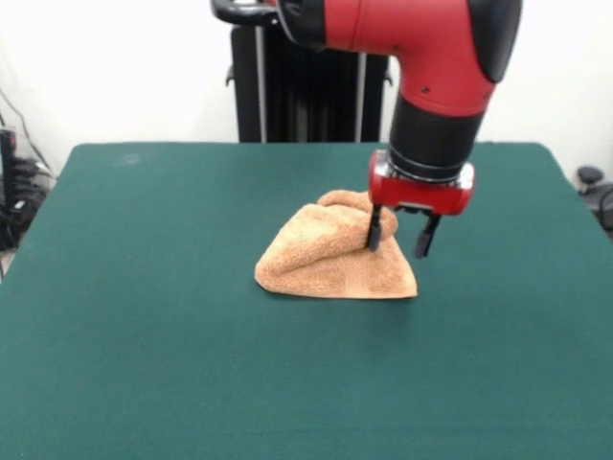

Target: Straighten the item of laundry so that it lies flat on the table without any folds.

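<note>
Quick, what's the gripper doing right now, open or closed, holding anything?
Gripper: open, holding nothing; one finger is against the crumpled orange-tan terry-cloth towel.

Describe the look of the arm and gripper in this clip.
The arm has glossy red shells with black joint sections; a black cylindrical wrist ends in a red collar. The gripper below it has two thin black fingers. No markings or loose cables show.

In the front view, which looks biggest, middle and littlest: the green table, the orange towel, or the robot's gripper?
1. The table, easily the largest, filling most of the picture.
2. The towel, bunched in a heap.
3. The gripper, the smallest, with its fingers spread apart at the towel's edge.
</note>
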